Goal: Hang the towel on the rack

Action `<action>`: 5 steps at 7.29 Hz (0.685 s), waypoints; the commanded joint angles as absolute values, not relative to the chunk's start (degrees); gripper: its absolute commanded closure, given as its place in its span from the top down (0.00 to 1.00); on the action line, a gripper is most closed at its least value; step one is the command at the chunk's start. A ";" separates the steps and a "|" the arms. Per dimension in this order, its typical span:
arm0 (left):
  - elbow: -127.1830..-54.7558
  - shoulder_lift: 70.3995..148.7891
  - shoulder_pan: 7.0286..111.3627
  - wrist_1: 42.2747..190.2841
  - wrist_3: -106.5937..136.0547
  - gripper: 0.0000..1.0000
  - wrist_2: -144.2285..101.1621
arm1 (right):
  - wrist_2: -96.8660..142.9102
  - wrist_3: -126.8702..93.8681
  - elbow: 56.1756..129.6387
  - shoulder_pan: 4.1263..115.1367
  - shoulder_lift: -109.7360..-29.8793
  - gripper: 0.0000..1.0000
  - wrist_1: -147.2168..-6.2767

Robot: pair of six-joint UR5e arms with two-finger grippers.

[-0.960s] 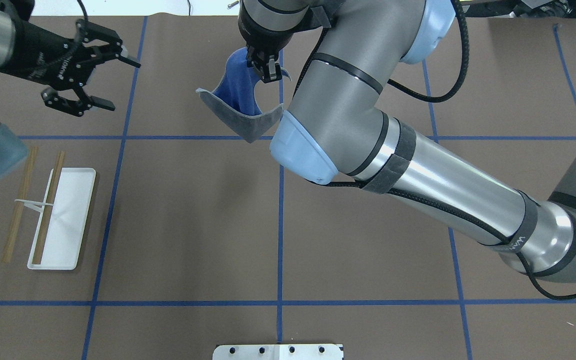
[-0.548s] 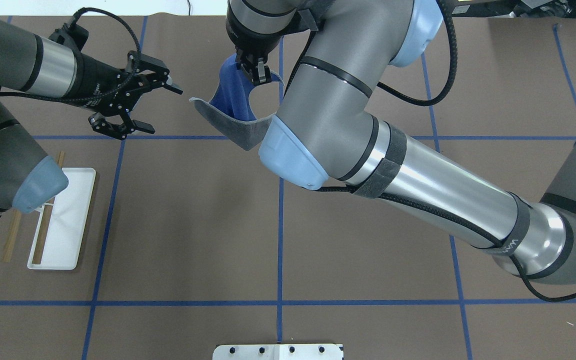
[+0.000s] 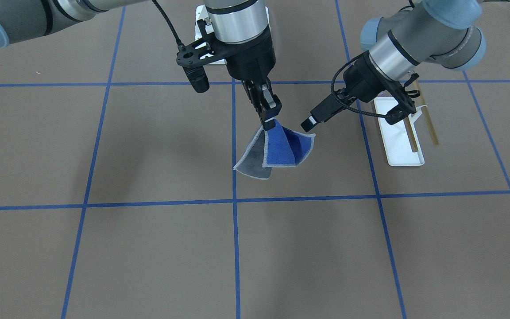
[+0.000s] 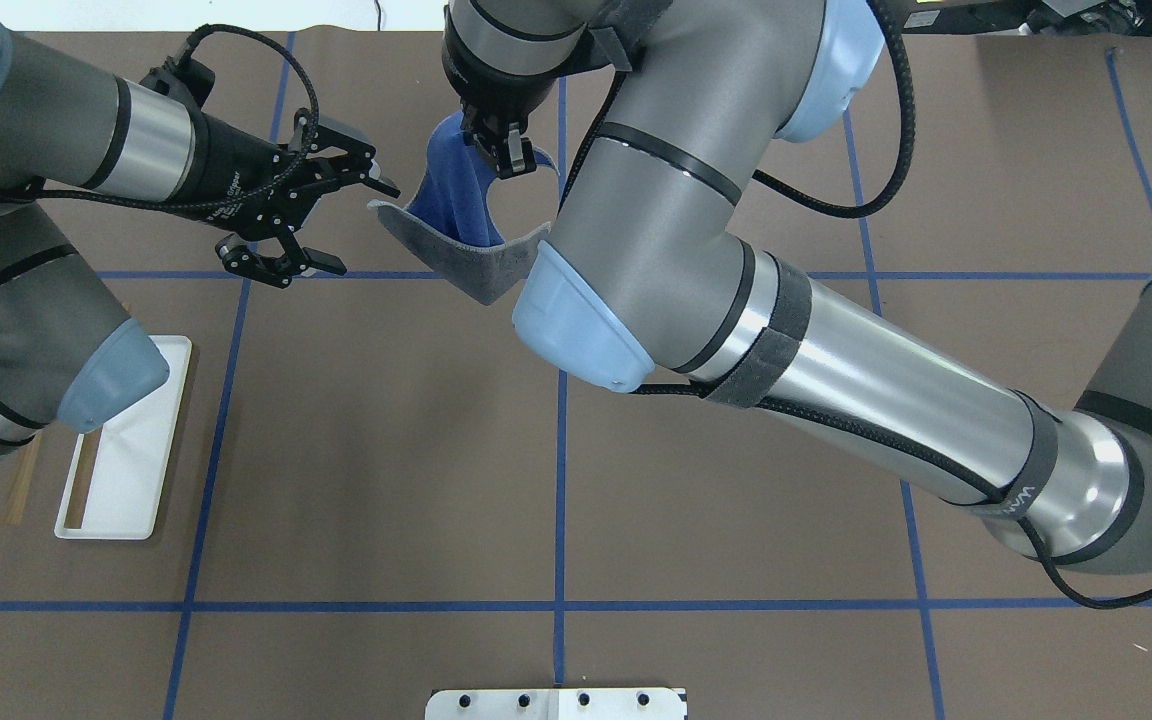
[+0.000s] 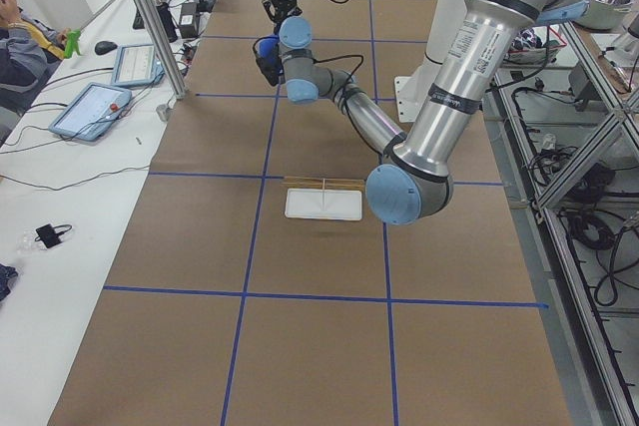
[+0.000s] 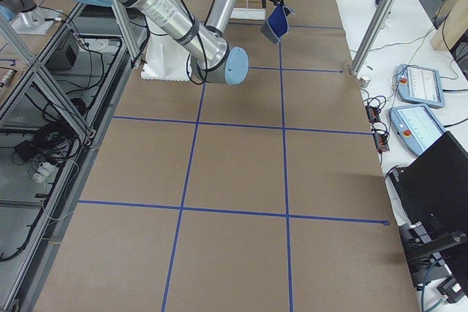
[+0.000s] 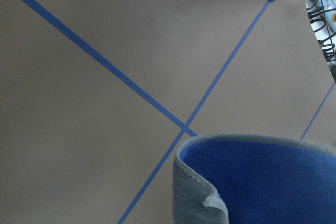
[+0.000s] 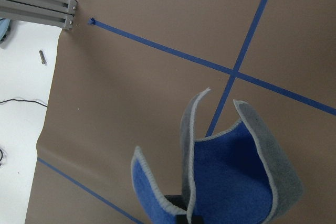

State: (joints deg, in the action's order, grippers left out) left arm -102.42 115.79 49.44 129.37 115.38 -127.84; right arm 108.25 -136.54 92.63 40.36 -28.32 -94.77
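Overhead exterior: left end effector point(image 4: 362, 228) nearer towel point(image 4: 454, 203).

- This is a robotics lab: two grey-and-blue industrial arms, the left arm point(image 5: 469, 57) and the right arm point(image 6: 168, 12), stand at one long table point(image 5: 319, 356).
- The tabletop is papered brown and squared off with blue tape point(image 5: 300, 295).
- Aluminium frame posts point(image 5: 150, 17) rise at its edge.
- A white side bench point(image 5: 40, 197) carries touchscreen pendants point(image 5: 95, 109) and a mouse point(image 5: 106, 47), and a person point(image 5: 20, 42) sits there.
- Wiring bundles point(image 5: 589, 231) lie in open racking behind the arms.
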 commanded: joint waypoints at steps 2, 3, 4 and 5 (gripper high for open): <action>-102.39 116.10 49.22 129.46 115.93 0.85 -127.18 | 109.07 -136.32 94.39 40.34 -28.74 0.00 -94.75; -102.39 116.19 49.22 129.46 115.93 0.84 -127.18 | 109.25 -136.32 94.83 40.17 -28.91 0.00 -94.75; -102.31 116.28 49.22 129.46 115.93 0.84 -127.18 | 109.25 -136.32 95.18 39.99 -29.00 0.00 -94.75; -102.39 116.28 49.22 129.46 116.01 0.70 -127.18 | 109.25 -136.41 95.45 39.90 -28.92 0.00 -94.75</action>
State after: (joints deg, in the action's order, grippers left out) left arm -102.36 116.23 49.22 129.46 115.95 -127.18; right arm 109.21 -136.34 95.05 40.04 -28.91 -94.75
